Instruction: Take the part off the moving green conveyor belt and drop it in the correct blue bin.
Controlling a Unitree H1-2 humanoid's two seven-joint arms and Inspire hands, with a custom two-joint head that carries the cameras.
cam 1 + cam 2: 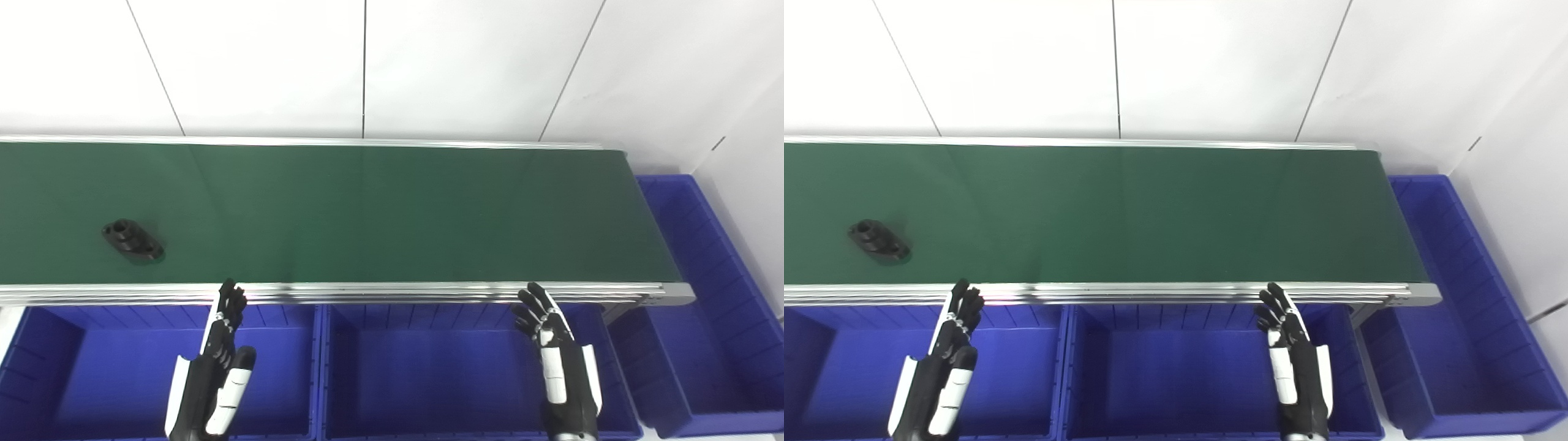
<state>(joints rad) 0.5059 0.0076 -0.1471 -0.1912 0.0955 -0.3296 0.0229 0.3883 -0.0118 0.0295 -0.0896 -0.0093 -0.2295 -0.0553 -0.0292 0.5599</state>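
Observation:
A small black part with round holes lies on the green conveyor belt at its left end, near the front edge. My left hand is open and empty, held over the left blue bin, with its fingertips at the belt's front rail, right of the part. My right hand is open and empty over the middle blue bin, fingertips near the rail. The part also shows in the right eye view.
A silver rail runs along the belt's front edge. A third blue bin stands past the belt's right end. White wall panels rise behind the belt.

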